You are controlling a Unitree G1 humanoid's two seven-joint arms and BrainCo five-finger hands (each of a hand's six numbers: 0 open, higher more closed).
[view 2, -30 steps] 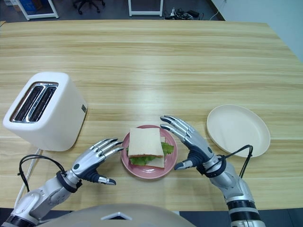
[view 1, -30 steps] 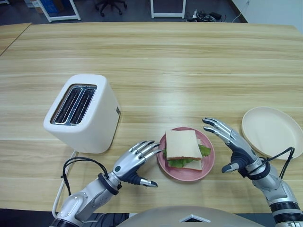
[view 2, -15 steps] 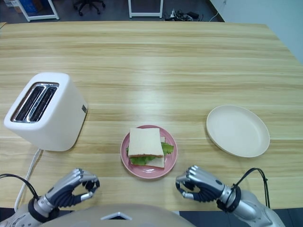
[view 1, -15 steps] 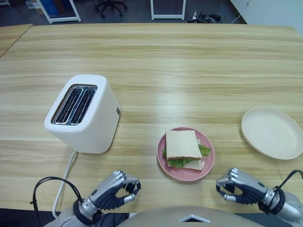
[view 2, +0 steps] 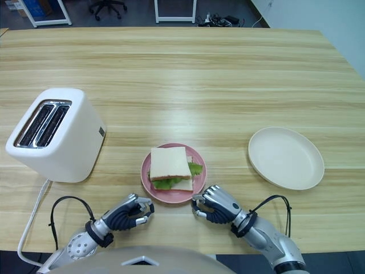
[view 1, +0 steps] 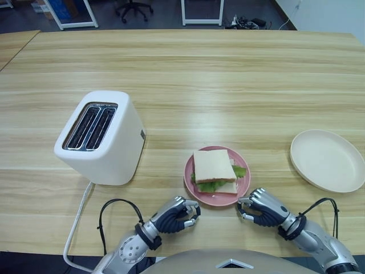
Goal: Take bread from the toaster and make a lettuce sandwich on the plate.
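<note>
**Fingers curled tight and holding nothing, either side of a built sandwich**

The fingers of both hands are sitting folded into loose fists, gripping nothing. The left hand is moving low over the counter just beside the near-left rim of the pink plate. The right hand is moving just beside the near-right rim. I cannot tell whether either one is touching the rim.

The sandwich is lying on the pink plate, with a white slice on top, lettuce poking out at the sides and a second slice underneath. The toaster is standing well apart to the left, its slots looking dark and empty. A cream plate is lying bare to the right.

Judging from this, the build is looking complete and the step in hand is the finish. Doing it well is mostly a matter of restraint:

- Push the plate forward gently by its near rim with the curled fingers, since a knuckle bump could shift the top slice.
- If the slightly offset slices need squaring, open the fingers first and press lightly from above rather than pushing from the side.
- Mind the toaster cord trailing near the left arm.
</note>
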